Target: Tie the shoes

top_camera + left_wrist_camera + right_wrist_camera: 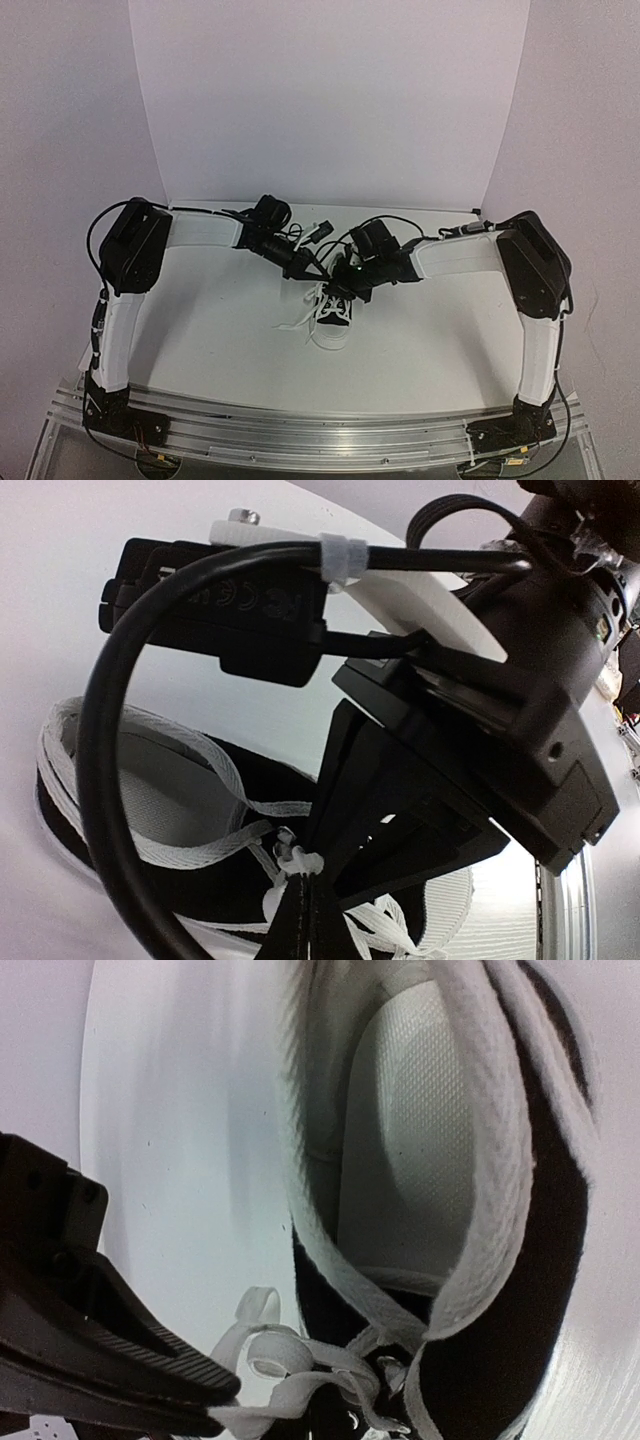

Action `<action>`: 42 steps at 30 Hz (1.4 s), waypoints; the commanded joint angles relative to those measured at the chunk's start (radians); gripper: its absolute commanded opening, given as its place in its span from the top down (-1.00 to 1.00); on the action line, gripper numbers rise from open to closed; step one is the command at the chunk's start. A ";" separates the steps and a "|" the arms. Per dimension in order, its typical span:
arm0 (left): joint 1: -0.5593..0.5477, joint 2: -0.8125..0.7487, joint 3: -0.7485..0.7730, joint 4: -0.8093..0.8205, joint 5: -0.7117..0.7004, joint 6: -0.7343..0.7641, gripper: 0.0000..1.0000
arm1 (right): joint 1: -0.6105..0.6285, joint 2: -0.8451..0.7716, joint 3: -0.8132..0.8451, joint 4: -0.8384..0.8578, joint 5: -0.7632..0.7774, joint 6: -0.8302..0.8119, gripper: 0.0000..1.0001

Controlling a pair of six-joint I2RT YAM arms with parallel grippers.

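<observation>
Small black canvas shoe (333, 325) with white toe cap, sole, lining and long white laces (297, 322), resting on the white counter (220, 330) directly under both tools, with loose lace ends trailing out on the left tool's side. Left tool (303, 905) closed, pinching a lace strand just over the eyelets; right tool (205, 1405) closed as well, gripping a strand beside the shoe's opening. Thick black cable (105, 780) looping just in front of the left tool, with the right tool's bulky body close above, hiding much of the shoe.
</observation>
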 commanded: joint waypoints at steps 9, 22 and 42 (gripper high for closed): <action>-0.016 -0.095 -0.131 0.102 0.043 0.011 1.00 | -0.014 0.055 0.023 0.133 0.032 0.127 1.00; -0.037 -0.061 -0.246 0.289 -0.024 0.054 1.00 | -0.018 0.040 -0.034 0.145 0.001 0.132 1.00; -0.053 -0.030 -0.281 0.336 -0.071 0.111 1.00 | -0.023 -0.023 -0.035 0.036 -0.041 0.137 0.80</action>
